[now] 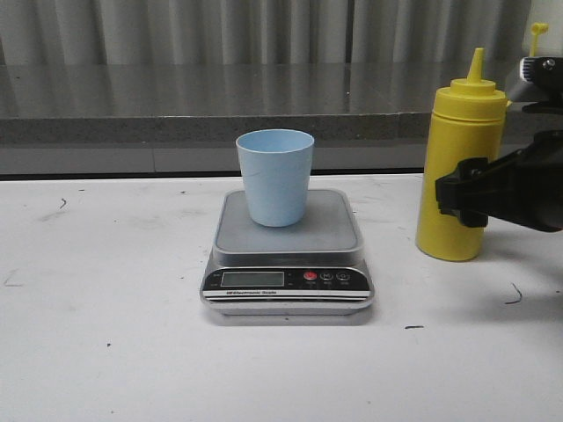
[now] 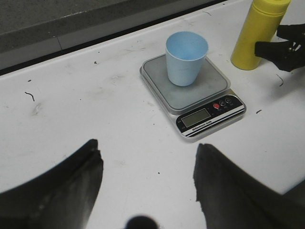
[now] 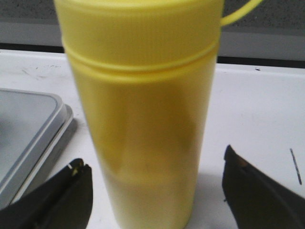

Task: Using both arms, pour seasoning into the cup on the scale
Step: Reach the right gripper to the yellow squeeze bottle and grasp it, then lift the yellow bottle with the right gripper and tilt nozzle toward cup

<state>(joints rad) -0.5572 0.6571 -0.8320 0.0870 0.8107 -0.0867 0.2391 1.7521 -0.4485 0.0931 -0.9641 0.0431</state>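
The pale blue cup (image 1: 275, 176) stands upright on the steel platform of the silver scale (image 1: 286, 283) at the table's middle; both also show in the left wrist view, cup (image 2: 186, 57) and scale (image 2: 209, 114). The yellow seasoning bottle (image 1: 461, 167) stands upright to the right of the scale, its tethered cap off the nozzle. My right gripper (image 1: 471, 198) is open, its fingers to either side of the bottle's lower body (image 3: 143, 143) with gaps showing. My left gripper (image 2: 145, 157) is open and empty above bare table, near the scale's front left.
A grey ledge (image 1: 176, 105) and pleated curtain run along the table's far edge. The white tabletop (image 1: 106, 334) carries small dark scuff marks. My right arm's black body (image 1: 537, 189) fills the right edge of the front view.
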